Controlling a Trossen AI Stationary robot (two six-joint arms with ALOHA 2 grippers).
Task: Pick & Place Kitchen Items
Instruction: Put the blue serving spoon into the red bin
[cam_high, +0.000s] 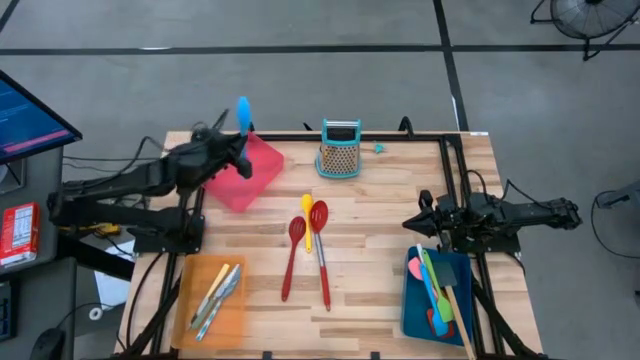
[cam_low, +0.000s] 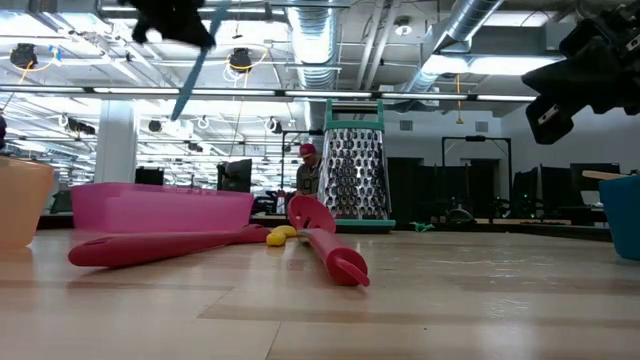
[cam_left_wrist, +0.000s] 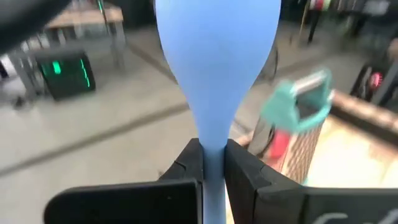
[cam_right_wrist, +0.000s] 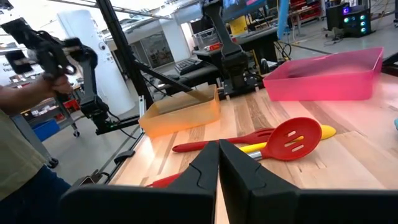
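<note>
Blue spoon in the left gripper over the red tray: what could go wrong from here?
1. The left gripper pinches the blue spoon high on its handle, bowl up; it could pivot or slip.
2. The spoon hangs near the red tray's far edge, so a release might land outside.
3. The box grater stands close beside the tray; a swing toward it may knock it.

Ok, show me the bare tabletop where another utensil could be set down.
Free: the wood between the spoons and the blue tray, below the grater; also the strip between the orange tray and the spoons. Crowded: the table's middle, where two red spoons and a yellow one lie, and the trays themselves.
</note>
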